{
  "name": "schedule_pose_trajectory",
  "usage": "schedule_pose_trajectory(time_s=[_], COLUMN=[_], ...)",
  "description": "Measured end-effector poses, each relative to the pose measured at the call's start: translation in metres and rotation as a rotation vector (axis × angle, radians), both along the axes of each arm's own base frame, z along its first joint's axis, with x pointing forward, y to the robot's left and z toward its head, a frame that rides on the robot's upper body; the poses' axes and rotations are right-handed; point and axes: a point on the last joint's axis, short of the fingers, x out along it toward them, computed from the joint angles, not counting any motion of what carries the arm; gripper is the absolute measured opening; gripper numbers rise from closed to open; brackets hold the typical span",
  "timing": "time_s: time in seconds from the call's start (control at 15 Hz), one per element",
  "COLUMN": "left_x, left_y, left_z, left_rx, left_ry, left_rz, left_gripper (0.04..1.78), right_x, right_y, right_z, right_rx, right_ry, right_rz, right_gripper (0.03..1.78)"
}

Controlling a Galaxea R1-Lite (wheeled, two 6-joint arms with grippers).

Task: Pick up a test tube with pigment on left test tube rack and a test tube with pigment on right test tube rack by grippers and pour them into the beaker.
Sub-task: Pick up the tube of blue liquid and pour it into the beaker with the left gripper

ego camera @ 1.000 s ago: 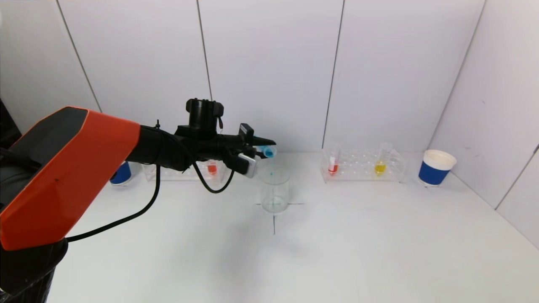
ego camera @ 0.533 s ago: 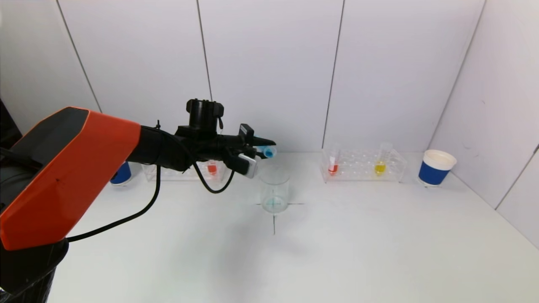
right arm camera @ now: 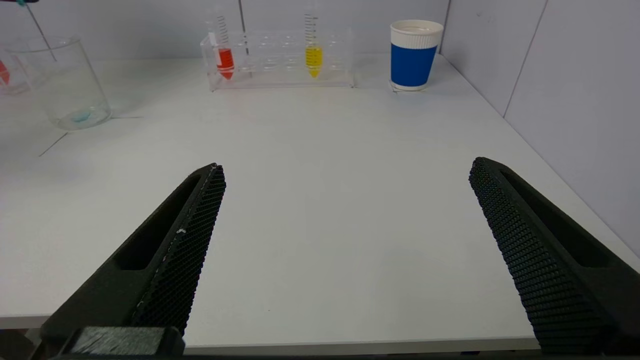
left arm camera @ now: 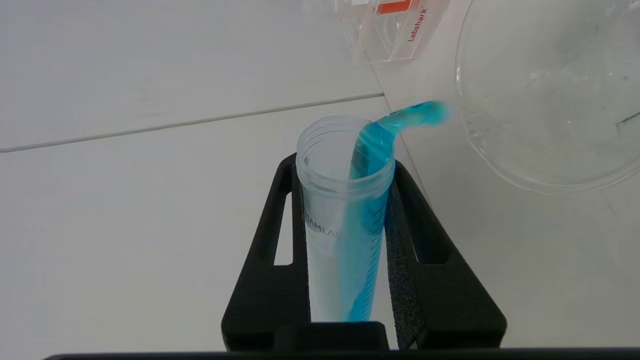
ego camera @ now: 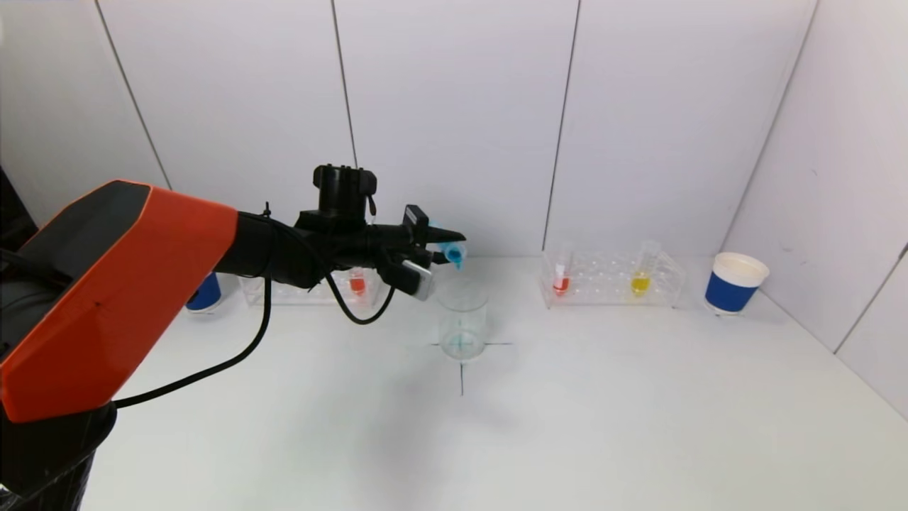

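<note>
Now the left gripper [left arm camera: 345, 250], clamped on the blue tube [left arm camera: 345, 210], tips it above the beaker [ego camera: 462, 319], pigment streaming in. The right gripper [right arm camera: 345, 250] waits spread wide over the table; the right rack [ego camera: 610, 280] tubes remain unpoured.

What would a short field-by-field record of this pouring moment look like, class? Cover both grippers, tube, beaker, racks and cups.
left gripper: shut on the test tube, above the beaker
test tube: tipped, blue pigment running from its mouth
beaker: on the table's cross mark, a little blue at its bottom
right gripper: open, well above the table, holding nothing
left rack: one red tube
right rack: one red, one yellow tube
blue cups: one beside each rack's outer end
</note>
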Motion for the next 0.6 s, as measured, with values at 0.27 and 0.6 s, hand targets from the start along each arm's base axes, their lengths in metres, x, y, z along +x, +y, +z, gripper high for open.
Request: schedule_pose_trajectory(time_s=[0.27, 0.6], left_x=[0.0017, 0.0016], left_y=[-0.0007, -0.0003], left_z=[0.0019, -0.0004], left_rx=[0.000, 0.016], left_ry=[-0.045, -0.021], left_rz=[0.004, 0.022], left_gripper=[0.45, 0.45], right_x=[0.0000, 0.0000], right_y=[0.0000, 0.0000], right_z=[0.0000, 0.0000], right_rx=[0.000, 0.000], right_ry=[0.000, 0.000], right_rz=[0.000, 0.000], right_gripper=[1.77, 1.77])
